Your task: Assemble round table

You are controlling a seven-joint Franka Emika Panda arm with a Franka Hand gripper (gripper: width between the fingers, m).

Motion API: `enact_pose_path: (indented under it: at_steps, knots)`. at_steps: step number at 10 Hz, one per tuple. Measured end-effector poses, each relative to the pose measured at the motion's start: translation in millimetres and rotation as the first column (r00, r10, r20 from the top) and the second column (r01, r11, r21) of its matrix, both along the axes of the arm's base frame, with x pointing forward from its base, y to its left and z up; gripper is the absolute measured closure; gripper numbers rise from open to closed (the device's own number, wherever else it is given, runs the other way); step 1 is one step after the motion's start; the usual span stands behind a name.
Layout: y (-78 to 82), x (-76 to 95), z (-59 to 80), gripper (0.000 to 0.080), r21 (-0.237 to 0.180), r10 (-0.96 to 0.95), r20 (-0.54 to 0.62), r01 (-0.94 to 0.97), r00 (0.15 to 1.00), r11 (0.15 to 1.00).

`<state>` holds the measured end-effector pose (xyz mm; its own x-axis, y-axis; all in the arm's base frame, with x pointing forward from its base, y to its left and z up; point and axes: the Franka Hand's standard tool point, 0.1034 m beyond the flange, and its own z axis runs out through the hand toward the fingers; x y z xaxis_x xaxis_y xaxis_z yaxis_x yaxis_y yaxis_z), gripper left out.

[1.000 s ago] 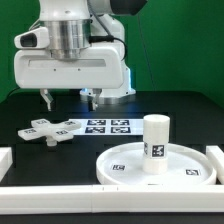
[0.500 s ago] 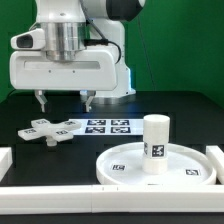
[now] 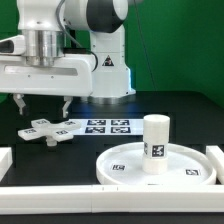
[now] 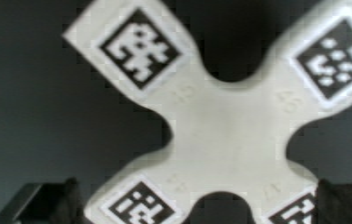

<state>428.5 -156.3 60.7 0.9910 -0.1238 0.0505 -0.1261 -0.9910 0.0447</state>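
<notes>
The hand (image 3: 43, 104) hangs released above the cross foot (image 3: 50, 128), which stands raised on its short stem on the counter (image 3: 170, 105). It should descend centred, with its fingers straddling the foot's narrow waist, before closing.

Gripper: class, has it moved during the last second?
Yes. The gripper shifted toward the exterior view's left, away from the marker board, now above the cross-shaped foot.

white cross-shaped foot (image 4: 217, 120) with black-white tags, white disc (image 3: 125, 162), white tagged leg (image 3: 156, 144)
</notes>
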Motion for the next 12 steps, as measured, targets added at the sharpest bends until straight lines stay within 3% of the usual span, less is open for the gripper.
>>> enact_pose_path:
  at_steps: [6,12]
  knots:
    - [6.6,8.4,-4.3,0.0151,-0.005,0.02,0.0,-0.02,1.0,1.0]
    - [10.3,1.6,-17.7,0.0151,-0.01,0.032,-0.023,-0.033,0.999,0.999]
